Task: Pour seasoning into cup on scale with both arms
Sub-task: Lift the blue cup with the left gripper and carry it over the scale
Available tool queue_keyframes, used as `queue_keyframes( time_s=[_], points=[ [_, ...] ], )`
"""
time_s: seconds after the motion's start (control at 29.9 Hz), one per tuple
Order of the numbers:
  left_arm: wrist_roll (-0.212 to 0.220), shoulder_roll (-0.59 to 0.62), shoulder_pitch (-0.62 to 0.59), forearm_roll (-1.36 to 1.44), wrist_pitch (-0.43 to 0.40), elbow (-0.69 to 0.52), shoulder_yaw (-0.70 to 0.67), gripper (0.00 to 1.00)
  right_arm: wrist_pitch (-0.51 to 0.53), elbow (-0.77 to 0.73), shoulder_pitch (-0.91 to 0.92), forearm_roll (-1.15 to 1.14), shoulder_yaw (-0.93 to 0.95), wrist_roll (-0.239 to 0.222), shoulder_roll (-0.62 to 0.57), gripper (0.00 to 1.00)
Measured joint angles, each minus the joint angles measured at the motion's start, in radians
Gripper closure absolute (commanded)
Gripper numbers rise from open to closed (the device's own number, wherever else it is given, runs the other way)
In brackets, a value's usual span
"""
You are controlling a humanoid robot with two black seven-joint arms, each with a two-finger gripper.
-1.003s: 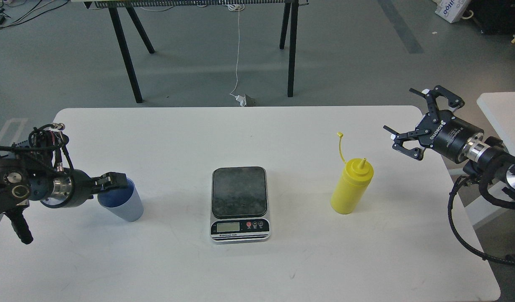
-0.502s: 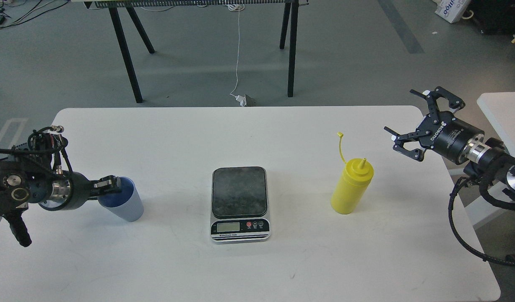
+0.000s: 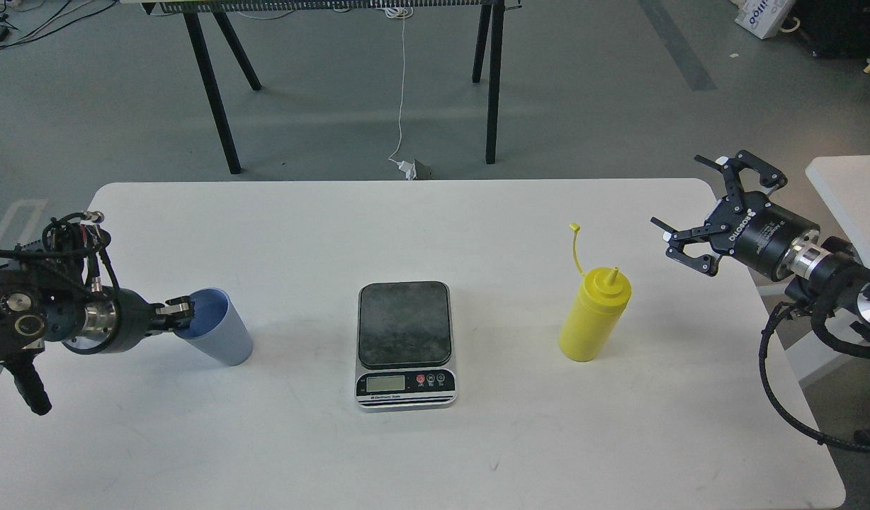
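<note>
The light-blue ribbed cup (image 3: 222, 333) is at the table's left, tilted with its mouth toward my left gripper (image 3: 180, 314), which is shut on the cup's rim. The scale (image 3: 405, 341) lies in the middle of the table, its dark platform bare. The yellow seasoning bottle (image 3: 594, 313) stands upright to the right of the scale, its cap strap sticking up. My right gripper (image 3: 697, 205) is open and empty, in the air to the right of the bottle and apart from it.
The white table (image 3: 421, 453) has its right edge under my right arm. A second white surface (image 3: 849, 191) stands at the far right. Black trestle legs (image 3: 219, 106) and a white cable (image 3: 401, 92) are on the floor behind the table.
My left gripper has closed on the cup's rim and moved the cup a little to the right. My right gripper has drifted slightly right, still open.
</note>
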Motion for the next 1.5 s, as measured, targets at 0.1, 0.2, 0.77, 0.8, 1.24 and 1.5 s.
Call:
queue_keyframes(
  time_s=[0.1, 0.2, 0.77, 0.8, 1.24, 1.5],
  points=[
    [0.000, 0.002, -0.003, -0.004, 0.000, 0.000, -0.003, 0.95, 0.000, 0.000, -0.006, 0.000, 0.000, 0.000, 0.000, 0.00],
    [0.000, 0.003, -0.007, -0.012, 0.000, -0.001, -0.006, 0.96, 0.000, 0.000, -0.009, 0.000, -0.001, 0.000, 0.000, 0.00],
    [0.000, -0.210, -0.302, -0.075, 0.000, -0.002, -0.059, 0.94, 0.000, -0.009, -0.009, 0.000, 0.002, 0.000, 0.010, 0.01],
    [0.000, -0.235, -0.305, -0.074, 0.000, -0.002, -0.052, 0.94, 0.000, -0.010, -0.009, 0.000, 0.002, 0.000, 0.010, 0.00],
    [0.000, -0.427, -0.326, -0.023, 0.000, -0.002, 0.113, 0.93, 0.000, -0.045, -0.006, 0.000, 0.014, 0.000, 0.012, 0.00],
    [0.000, -0.435, -0.319, -0.018, 0.000, 0.000, 0.163, 0.93, 0.000, -0.052, -0.006, 0.000, 0.027, 0.000, 0.012, 0.00]
  ],
)
